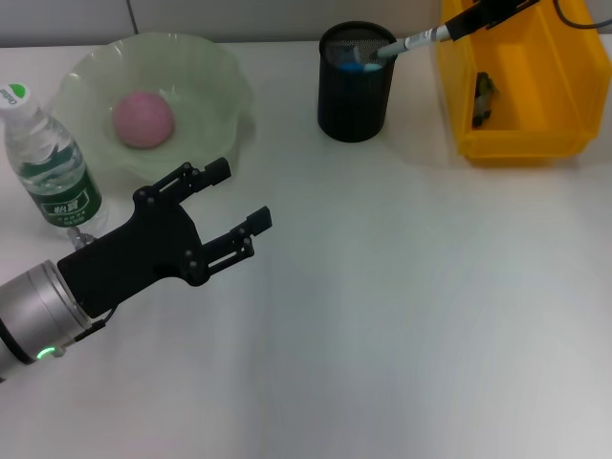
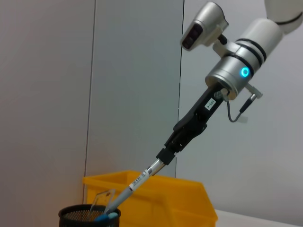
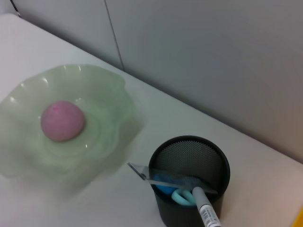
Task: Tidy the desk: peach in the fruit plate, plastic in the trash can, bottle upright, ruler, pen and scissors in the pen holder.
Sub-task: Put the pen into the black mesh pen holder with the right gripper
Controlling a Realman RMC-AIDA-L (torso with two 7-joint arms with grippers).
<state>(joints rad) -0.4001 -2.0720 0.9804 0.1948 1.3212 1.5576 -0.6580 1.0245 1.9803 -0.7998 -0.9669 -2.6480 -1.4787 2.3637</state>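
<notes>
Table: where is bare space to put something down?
The table is bare in front of the pen holder and yellow bin. Crowded: the left, with bottle, fruit plate and left end effector.

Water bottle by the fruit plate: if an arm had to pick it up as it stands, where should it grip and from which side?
Probably the labelled body of the water bottle, approached sideways from the open table side. It stands upright with its cap on top, the fruit plate crowds its far side, and the open left gripper hangs nearby.

Lab bench — bare white table (image 1: 402,316)
</notes>
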